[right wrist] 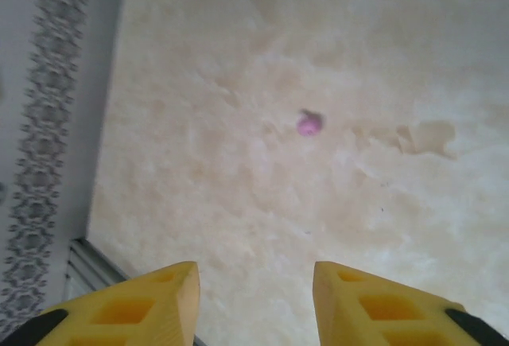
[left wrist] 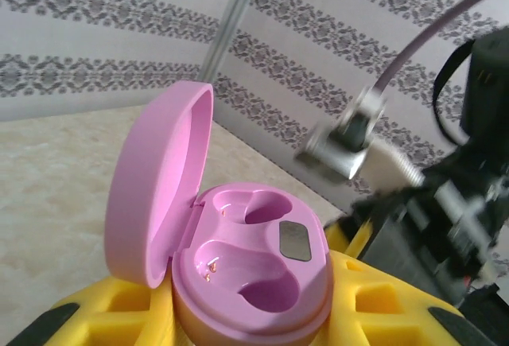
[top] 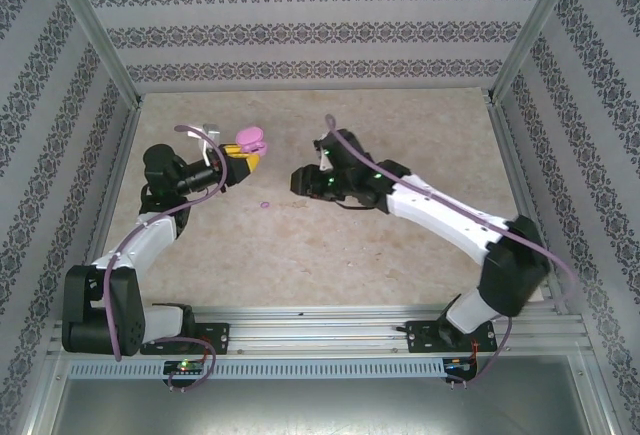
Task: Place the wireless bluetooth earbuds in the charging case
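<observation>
The pink charging case (left wrist: 254,258) is held off the table with my left gripper (left wrist: 250,302) shut on its base, yellow fingers (left wrist: 382,302) on either side. Its lid (left wrist: 155,187) stands open to the left and both wells are empty. In the top view the charging case (top: 250,139) sits at the left gripper (top: 243,159). One tiny pink-purple earbud (right wrist: 309,124) lies on the table, ahead of my right gripper (right wrist: 256,286), which is open and holds nothing. From above, the earbud (top: 264,203) lies between the two arms, just below and left of the right gripper (top: 300,179).
The beige table (top: 330,255) is fenced by patterned walls and metal posts (top: 100,45). A darker stain (right wrist: 429,135) marks the surface to the right of the earbud. The right arm's wrist (left wrist: 461,203) hangs close in front of the held case.
</observation>
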